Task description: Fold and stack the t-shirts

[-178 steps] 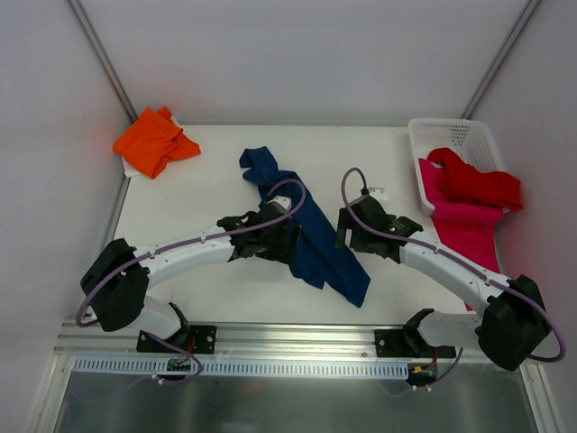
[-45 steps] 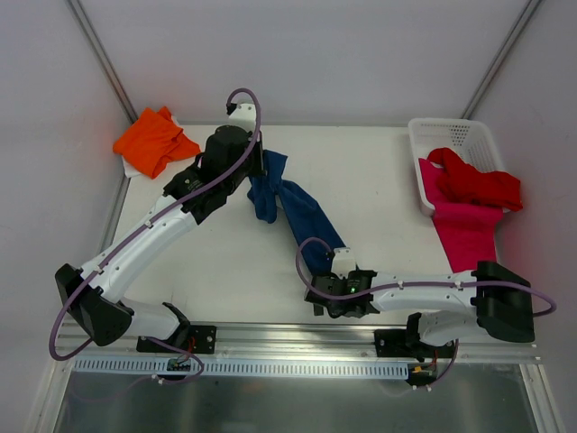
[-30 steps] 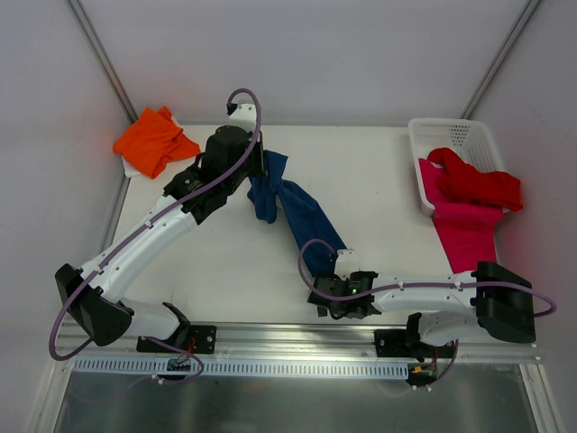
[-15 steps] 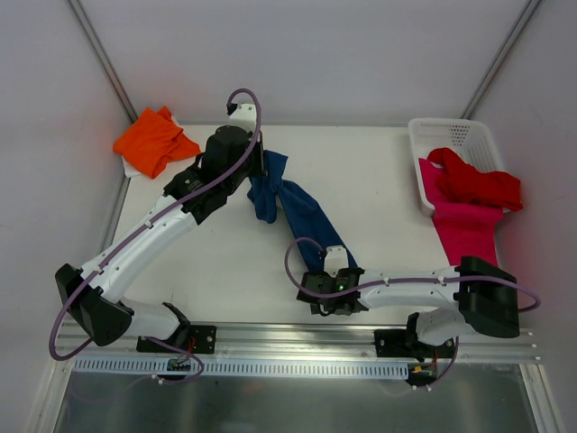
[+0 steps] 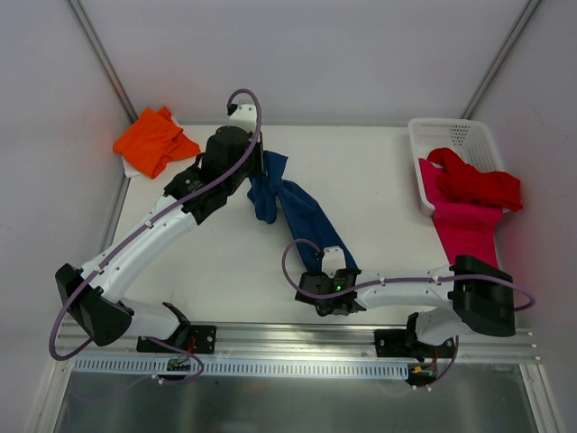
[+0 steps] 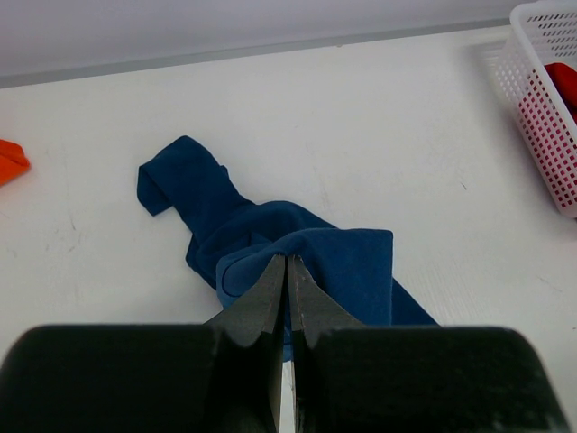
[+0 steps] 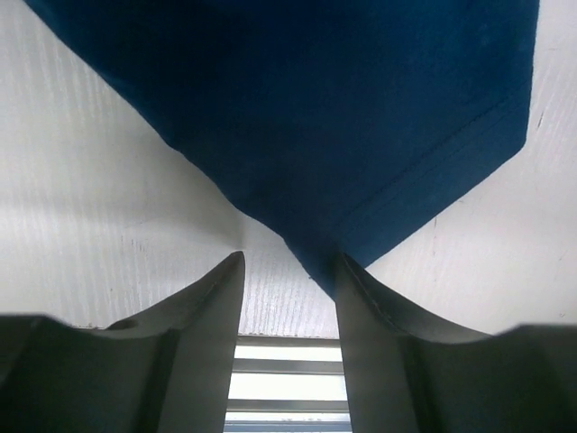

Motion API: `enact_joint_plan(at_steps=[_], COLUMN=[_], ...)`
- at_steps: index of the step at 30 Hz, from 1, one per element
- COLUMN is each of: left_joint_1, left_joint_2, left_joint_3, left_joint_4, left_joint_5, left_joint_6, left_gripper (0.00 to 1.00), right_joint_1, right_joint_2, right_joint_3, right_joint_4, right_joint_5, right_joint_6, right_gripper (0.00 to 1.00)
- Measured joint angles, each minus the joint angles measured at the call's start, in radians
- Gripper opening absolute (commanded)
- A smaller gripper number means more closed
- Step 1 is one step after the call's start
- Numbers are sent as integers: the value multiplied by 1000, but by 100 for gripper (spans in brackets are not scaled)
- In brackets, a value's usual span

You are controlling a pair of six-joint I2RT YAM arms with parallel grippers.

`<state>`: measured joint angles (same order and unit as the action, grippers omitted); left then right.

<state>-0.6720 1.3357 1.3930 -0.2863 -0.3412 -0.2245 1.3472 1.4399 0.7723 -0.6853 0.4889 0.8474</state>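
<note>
end effectors: left (image 6: 287,262) shut on navy t-shirt (image 6: 347,266), right (image 7: 288,260) half-open astride its corner

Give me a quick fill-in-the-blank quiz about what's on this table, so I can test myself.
The orange t-shirt lies at the far ___ corner of the table. The red t-shirt lies in the white ___. The left gripper is shut on the stretched-out t-shirt, coloured ___.
Missing: left; basket; blue.
</note>
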Motion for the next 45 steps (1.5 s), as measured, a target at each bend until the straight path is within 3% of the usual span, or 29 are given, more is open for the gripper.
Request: enact_joint_plan(at_steps=[5,10,20,26,32,37,45], left_joint_1=[0,0,0,0,-1,-1,-1], left_joint_2=[-1,-3,-22,-86,-181,-306,-435], left_joint_3=[-3,-20,-35,-19,144,289,529], left_joint_4=[0,-3,-4,-45,-164,-239,-348], left_joint_5=[0,0,0,38,138,294,537], left_joint_6=[0,0,0,6,43,92,135], left_gripper=[0,0,0,0,0,0,0], right_joint_1=[0,0,0,0,0,0,0], right_joint_2=[1,5,3,-108,-330,-410,-439], right_joint_3=[-16,-32,-3,264,693,1041,1428], right_joint_4=[25,32,-10,-275,-513,-575,-626], right_joint_5=[-7,-14,-2,141,321,432,475], right_joint_6=[0,-2,-14,-67,-188,-405,-697], right_gripper=[30,2,0,0,0,0,0])
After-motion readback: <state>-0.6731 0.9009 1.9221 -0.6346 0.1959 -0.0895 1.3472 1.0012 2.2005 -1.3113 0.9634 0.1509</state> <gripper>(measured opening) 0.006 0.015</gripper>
